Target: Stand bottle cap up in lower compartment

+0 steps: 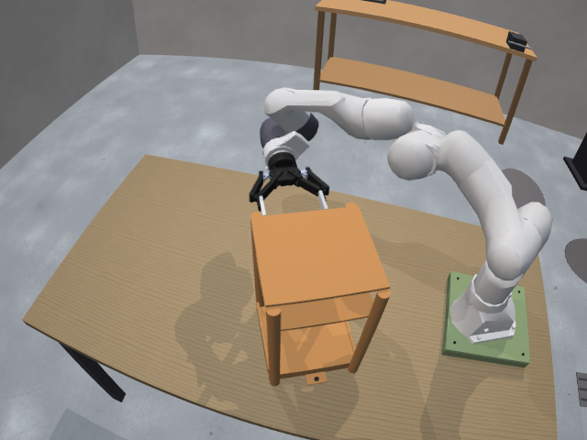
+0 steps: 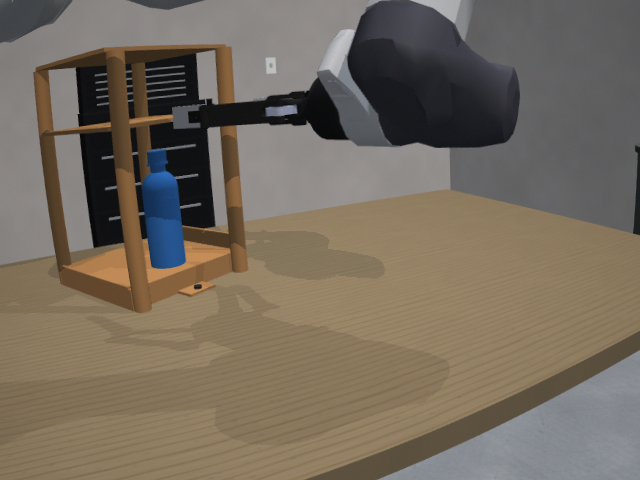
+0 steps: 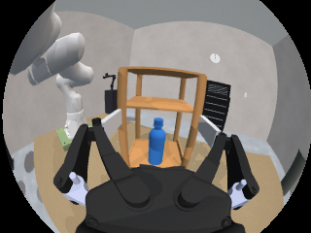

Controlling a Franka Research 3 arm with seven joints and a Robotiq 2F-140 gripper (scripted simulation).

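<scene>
Blue bottle (image 2: 163, 217) stands cap up on the floor of the lower compartment of the shelving unit (image 2: 124, 170), between its four posts. From the exterior view we judge it close to upright, with the base on the floor boards; whether it sits fully behind the front lip we cannot confirm, since a post hides part of the base. Outside the shelving unit, level with its middle shelf, our claw (image 2: 178, 117) has its fingers spread wide apart and nothing between them; in the wrist view the bottle shows well beyond the fingertips. Below the shelving unit, the table (image 2: 413, 289) carries only shadows nearby. We judge placement done; what remains is backing the arm away and checking tilt.
</scene>
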